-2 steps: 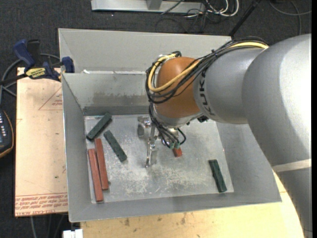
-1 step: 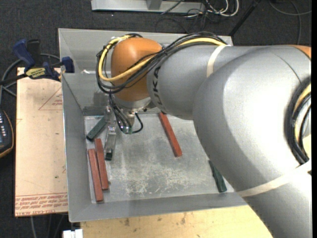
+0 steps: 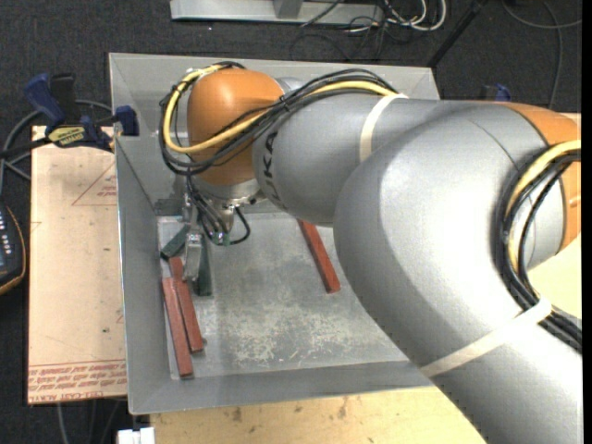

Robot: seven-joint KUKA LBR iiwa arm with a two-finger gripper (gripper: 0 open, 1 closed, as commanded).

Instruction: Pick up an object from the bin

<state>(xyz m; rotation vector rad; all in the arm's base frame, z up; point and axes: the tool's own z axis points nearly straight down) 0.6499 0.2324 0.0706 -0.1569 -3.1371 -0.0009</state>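
At the left side of the bin, the gripper is seen low over the floor, directly above a dark green thing. This green thing is placed just beside the upper ends of two red-brown sticks, which are laid side by side along the left wall. A third stick is found well apart, near the middle, partly covered by the arm. Whether the gripper is open or closed cannot be told, nor whether the green thing is touched.
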